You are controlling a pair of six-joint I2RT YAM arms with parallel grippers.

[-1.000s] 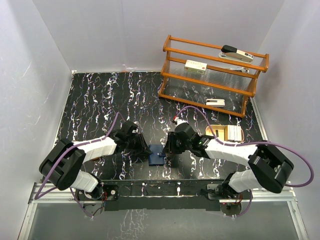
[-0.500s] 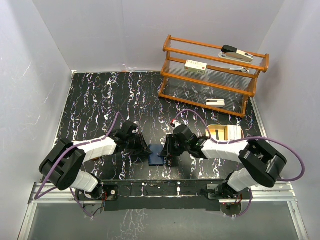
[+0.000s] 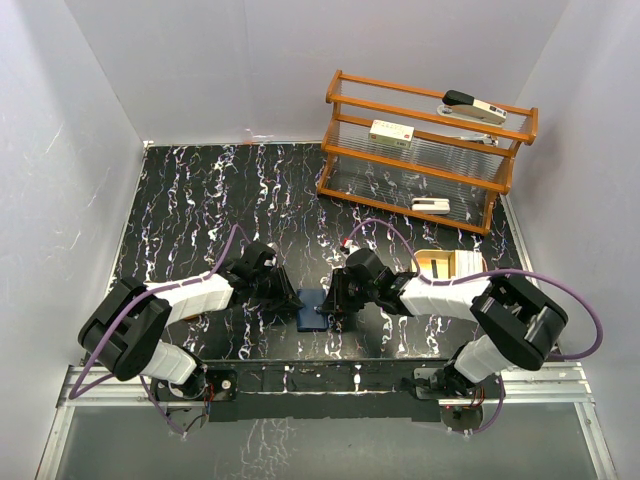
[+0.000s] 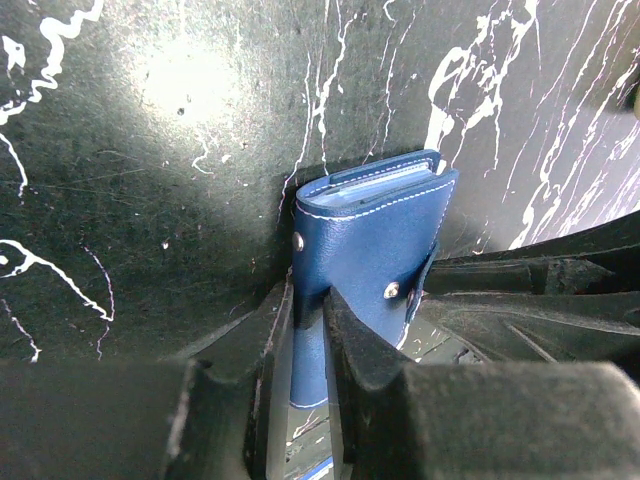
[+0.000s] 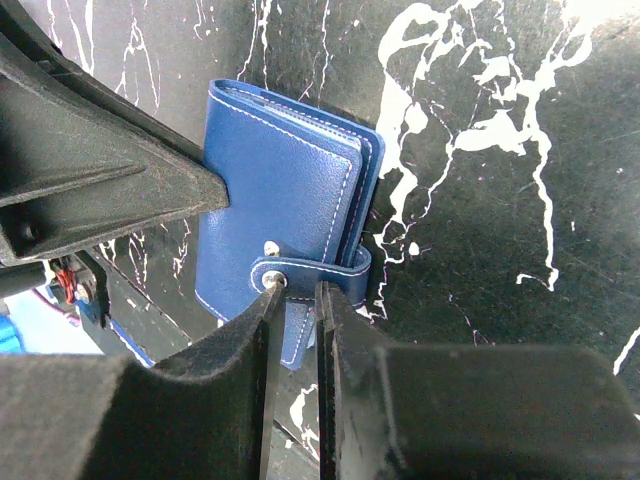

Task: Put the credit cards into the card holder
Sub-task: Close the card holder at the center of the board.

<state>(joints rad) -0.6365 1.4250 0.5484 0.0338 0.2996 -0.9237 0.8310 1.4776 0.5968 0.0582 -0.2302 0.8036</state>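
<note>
The card holder (image 3: 313, 315) is a navy wallet, folded shut, lying near the table's front edge between both grippers. In the left wrist view, my left gripper (image 4: 308, 303) is shut on the card holder's (image 4: 372, 245) near edge. Thin pale layers (image 4: 380, 182) show between its covers at the far end. In the right wrist view, my right gripper (image 5: 297, 290) is shut on the snap tab (image 5: 312, 276) that wraps over the card holder (image 5: 275, 185). Both grippers also show in the top view, the left gripper (image 3: 293, 297) and the right gripper (image 3: 331, 303). I see no loose credit cards on the table.
A beige shallow tray (image 3: 478, 268) with pale flat pieces stands just behind my right forearm. A wooden rack (image 3: 420, 150) with white devices on its shelves stands at the back right. White walls close the left, back and right sides.
My right forearm has swung slightly to the left and lies closer to the wallet. The left arm and the card holder have not visibly moved.
</note>
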